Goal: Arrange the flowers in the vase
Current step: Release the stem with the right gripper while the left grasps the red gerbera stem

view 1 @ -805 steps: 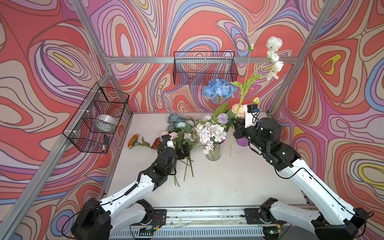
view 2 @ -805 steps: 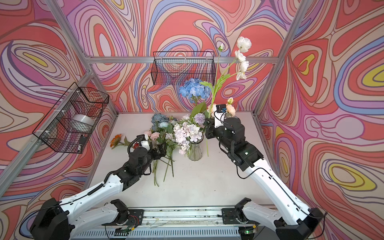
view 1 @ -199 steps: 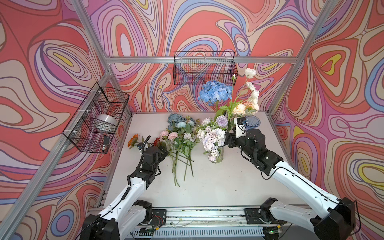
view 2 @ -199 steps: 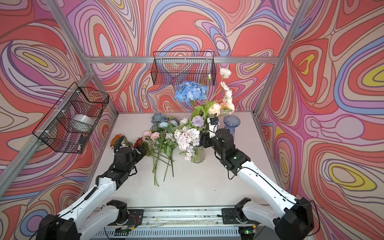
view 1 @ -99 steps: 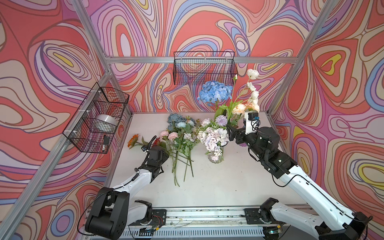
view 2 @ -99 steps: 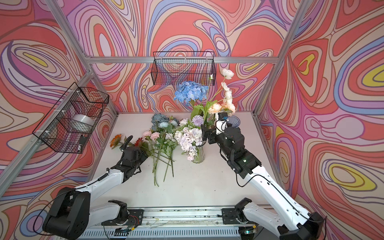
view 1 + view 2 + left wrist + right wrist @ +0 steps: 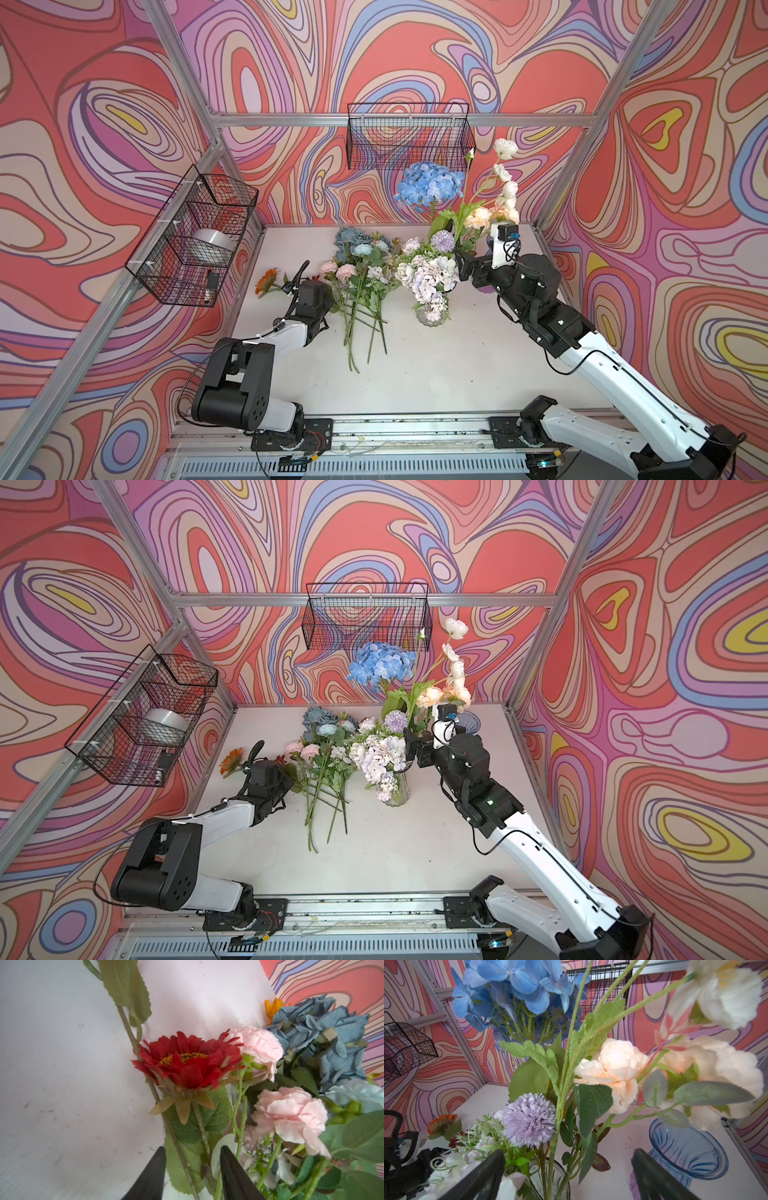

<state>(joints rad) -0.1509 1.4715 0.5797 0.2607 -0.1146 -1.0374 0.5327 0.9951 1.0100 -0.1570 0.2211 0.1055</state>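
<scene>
At nine o'clock of the clear vase (image 7: 432, 318), the left gripper (image 7: 192, 1148), jaws apart astride the stem of the red flower (image 7: 187, 1061), should pinch that stem alone; the right gripper (image 7: 568, 1151) hangs released.

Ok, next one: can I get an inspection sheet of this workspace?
Surface: white table, lightly scuffed.
Job's things: clear vase holds a tall bouquet topped by a blue hydrangea; loose flowers lie left of it, an orange flower apart.
Clutter: empty blue vase near the clear vase.
Grippers: left gripper open, fingers straddling stems below a red flower; right gripper open, facing the bouquet stems, holding nothing.
Cables: black cable looped at the right wrist.
Surroundings: back wire basket and side wire basket on patterned walls; the side one holds a silver object.
</scene>
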